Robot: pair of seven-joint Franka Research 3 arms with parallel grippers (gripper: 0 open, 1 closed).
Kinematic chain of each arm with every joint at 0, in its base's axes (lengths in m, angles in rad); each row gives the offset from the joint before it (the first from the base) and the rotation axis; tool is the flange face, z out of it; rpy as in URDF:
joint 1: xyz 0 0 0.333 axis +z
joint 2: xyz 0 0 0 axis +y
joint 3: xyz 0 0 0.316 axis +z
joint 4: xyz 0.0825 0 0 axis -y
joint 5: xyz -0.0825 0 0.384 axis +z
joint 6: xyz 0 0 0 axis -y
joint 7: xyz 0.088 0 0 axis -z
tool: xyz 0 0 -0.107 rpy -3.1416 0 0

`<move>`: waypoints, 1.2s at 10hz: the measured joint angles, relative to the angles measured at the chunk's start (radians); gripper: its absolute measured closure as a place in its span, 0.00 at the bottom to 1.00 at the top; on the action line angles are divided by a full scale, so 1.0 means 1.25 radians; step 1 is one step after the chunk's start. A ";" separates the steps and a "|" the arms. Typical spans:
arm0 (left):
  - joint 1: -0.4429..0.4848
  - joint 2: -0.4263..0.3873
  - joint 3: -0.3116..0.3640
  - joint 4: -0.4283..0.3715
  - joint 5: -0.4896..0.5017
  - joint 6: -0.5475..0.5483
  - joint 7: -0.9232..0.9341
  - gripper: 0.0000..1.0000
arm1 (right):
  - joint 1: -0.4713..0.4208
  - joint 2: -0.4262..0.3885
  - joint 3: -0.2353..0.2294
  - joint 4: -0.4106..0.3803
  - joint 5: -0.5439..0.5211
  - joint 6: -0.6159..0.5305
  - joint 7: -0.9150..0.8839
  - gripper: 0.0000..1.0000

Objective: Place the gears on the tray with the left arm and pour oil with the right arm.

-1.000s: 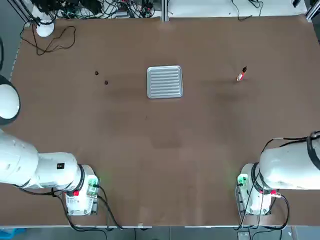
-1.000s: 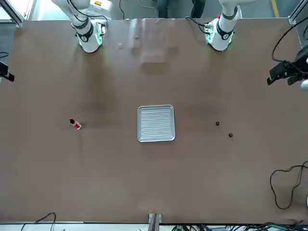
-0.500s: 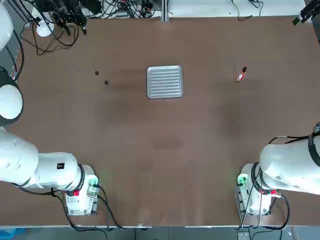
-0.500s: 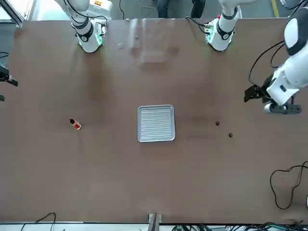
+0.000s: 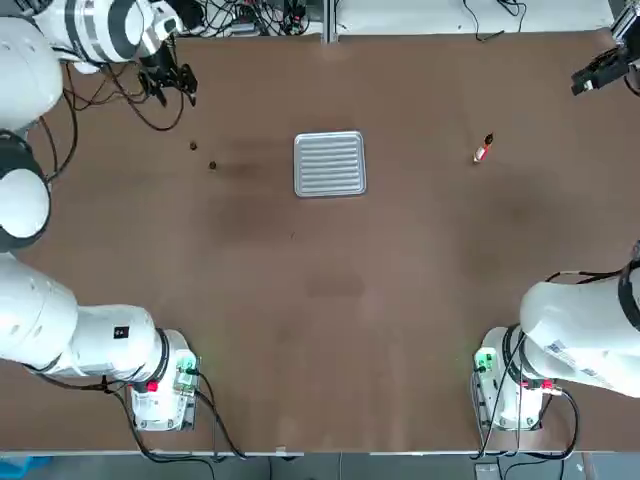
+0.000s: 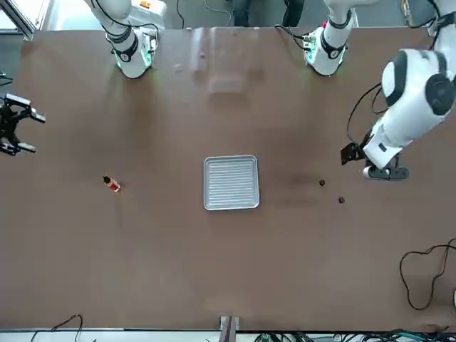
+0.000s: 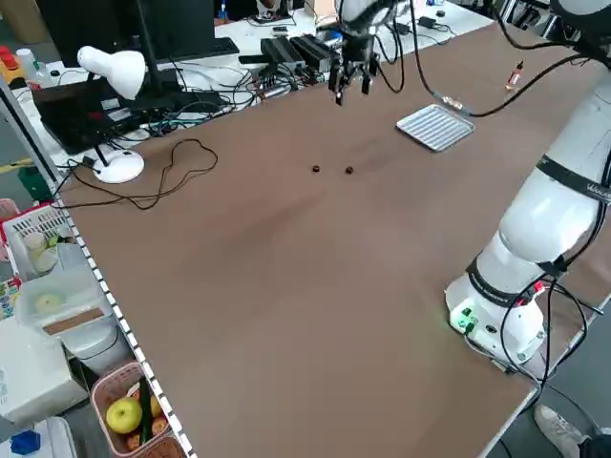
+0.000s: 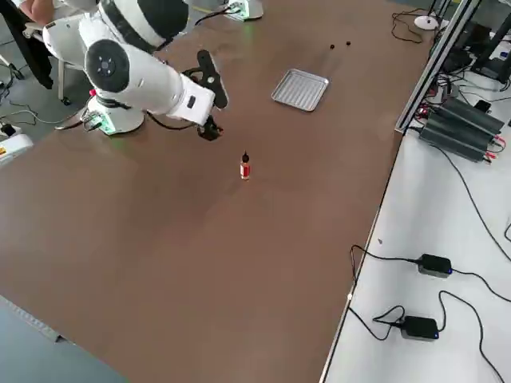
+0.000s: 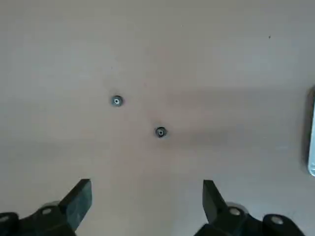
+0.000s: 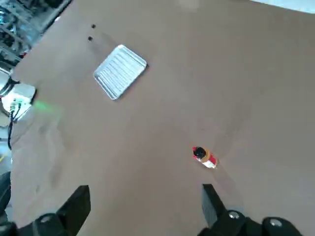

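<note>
Brown tabletop (image 5: pixel 330 300) carries two tiny dark round gears (image 5: pixel 212 165) beside the ribbed silver metal tray (image 5: pixel 329 163). Left gripper (image 5: pixel 168 80) hovers near them, fingers spread and empty; reaching looks to be the step, and descending over one gear comes next. Right gripper (image 6: pixel 14 126), also spread and empty, hangs apart from the slim red-and-white oil bottle (image 5: pixel 482 149).

Bright, even overhead light — soft shadows on the table (image 5: pixel 330 300), wrist views slightly hazy.

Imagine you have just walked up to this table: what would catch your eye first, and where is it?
Probably the small square ribbed silver tray lying mid-table, bare. To its left in the top view lie two tiny dark round gears, and to its right stands a slim red-and-white oil bottle. The open left gripper and right gripper hang above the far corners.
</note>
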 joint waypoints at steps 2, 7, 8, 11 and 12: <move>-0.004 0.028 -0.002 -0.013 0.000 0.039 -0.010 0.00 | -0.020 0.037 0.000 -0.056 0.075 0.017 -0.178 0.00; -0.015 0.081 -0.005 -0.078 0.018 0.173 -0.049 0.00 | -0.032 0.265 0.004 -0.067 0.243 0.024 -0.594 0.02; -0.027 0.097 -0.007 -0.081 0.064 0.191 -0.104 0.00 | -0.031 0.300 0.006 -0.066 0.278 0.024 -0.667 0.02; -0.052 0.156 -0.015 -0.087 0.176 0.254 -0.227 0.00 | -0.030 0.428 0.014 -0.039 0.360 0.004 -0.840 0.02; -0.053 0.179 -0.016 -0.089 0.181 0.282 -0.229 0.00 | -0.030 0.458 0.014 -0.029 0.374 -0.002 -0.876 0.03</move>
